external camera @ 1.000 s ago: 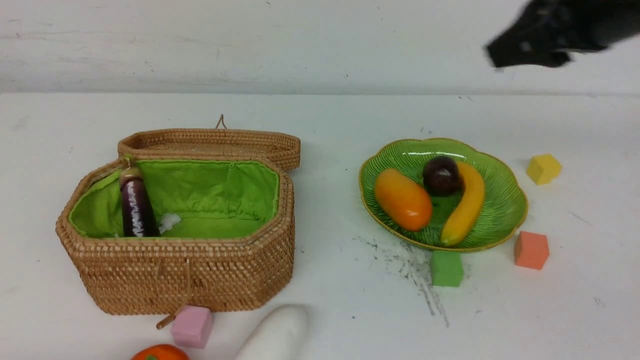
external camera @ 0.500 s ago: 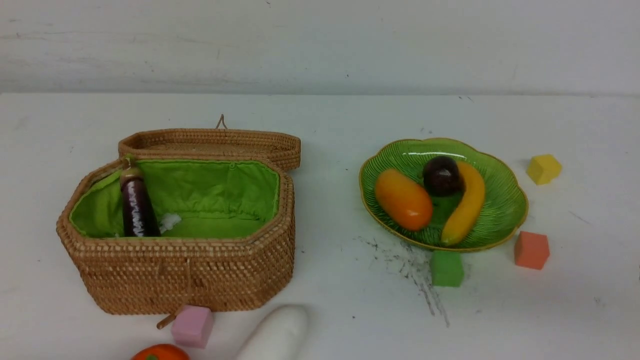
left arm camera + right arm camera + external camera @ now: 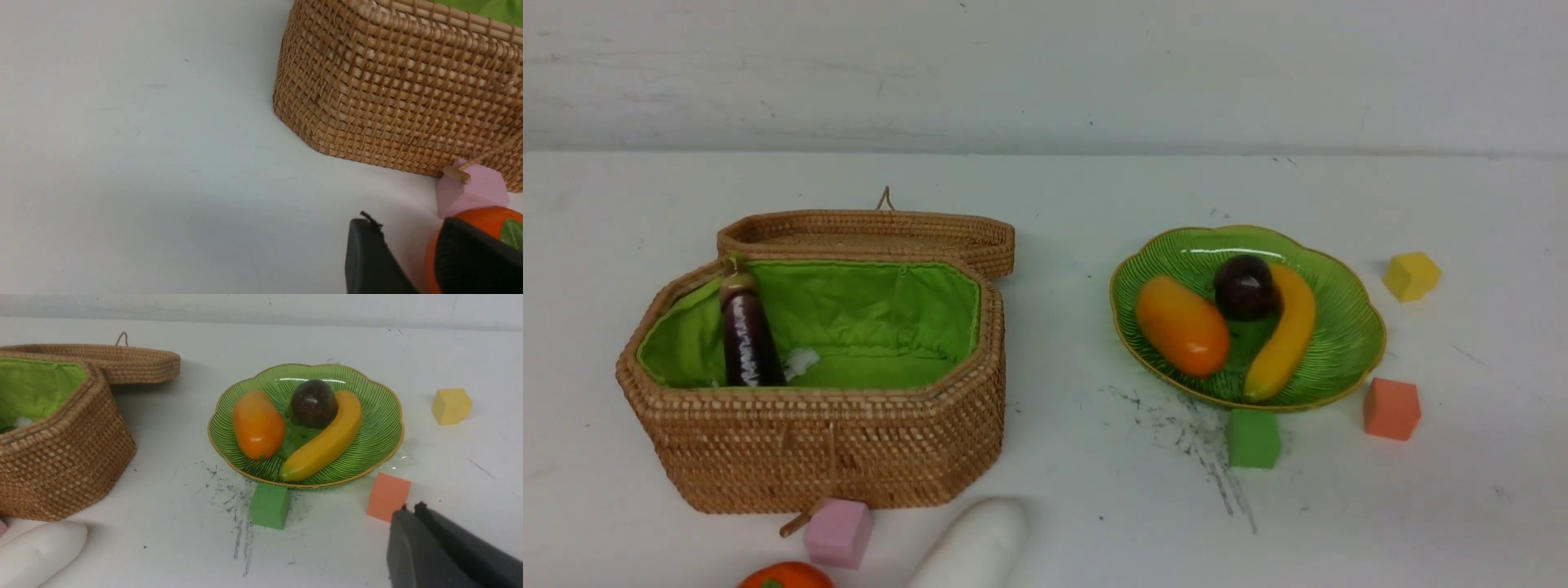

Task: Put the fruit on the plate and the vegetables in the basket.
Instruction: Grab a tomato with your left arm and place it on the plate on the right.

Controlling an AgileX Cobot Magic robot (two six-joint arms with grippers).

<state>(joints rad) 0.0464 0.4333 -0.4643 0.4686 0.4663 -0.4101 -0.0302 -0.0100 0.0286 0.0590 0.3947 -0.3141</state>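
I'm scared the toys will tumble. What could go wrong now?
The left gripper hovers near the round orange fruit, with the pink cube right beside it; a lift might knock the cube. The plate already holds mango, maroon ball and banana, so a round fruit may roll.

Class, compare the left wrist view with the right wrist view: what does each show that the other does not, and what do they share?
Only the left wrist view: the round orange-red fruit beside the left gripper, whose fingers stand apart. Only the right wrist view: the plate holding mango, maroon ball and banana, the green cube, orange cube, yellow cube, the white vegetable, and the shut right gripper. Both: the basket and the white table.
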